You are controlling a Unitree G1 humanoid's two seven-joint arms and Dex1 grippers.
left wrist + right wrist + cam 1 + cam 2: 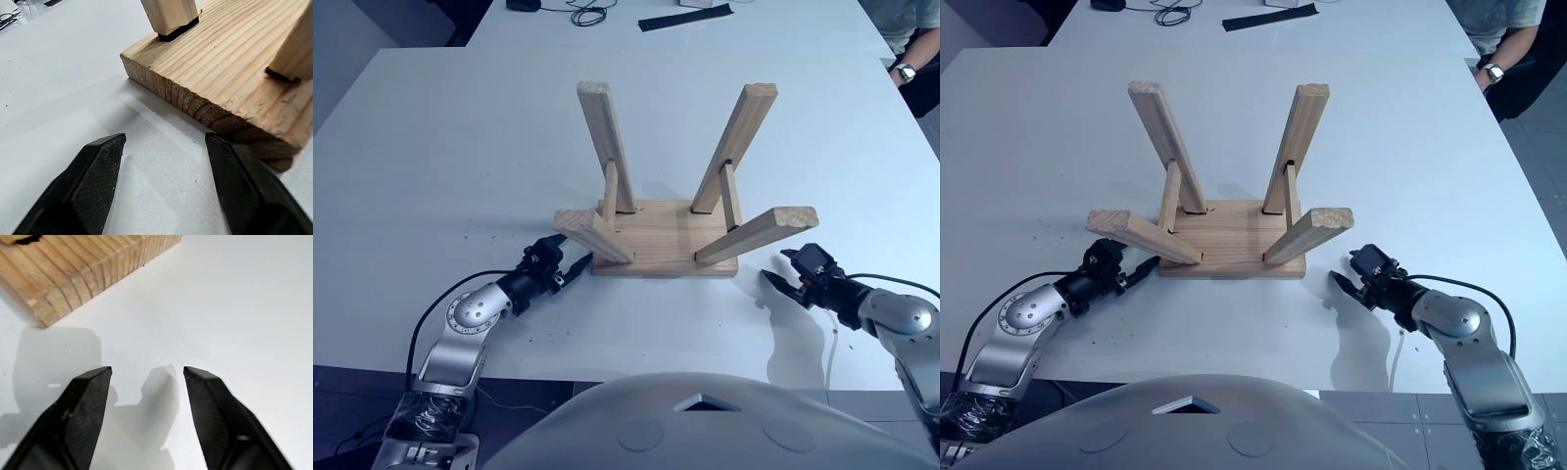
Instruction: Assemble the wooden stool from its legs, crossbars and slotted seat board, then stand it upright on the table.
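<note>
Left eye view: stool (666, 245) sits upturned between left hand (574, 268) and right hand (771, 282).

Seat board (230, 63): pale bare wood, plain grain, rough sawn end. Legs (605, 137): same wood, matt. Table (440, 147): white, smooth, faint sheen. Left gripper (164, 142) fingers (98, 171): black, matt, finely textured; right gripper (146, 374) alike.

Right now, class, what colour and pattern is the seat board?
Pale tan seat board with straight grain lines; best in left wrist view.
</note>
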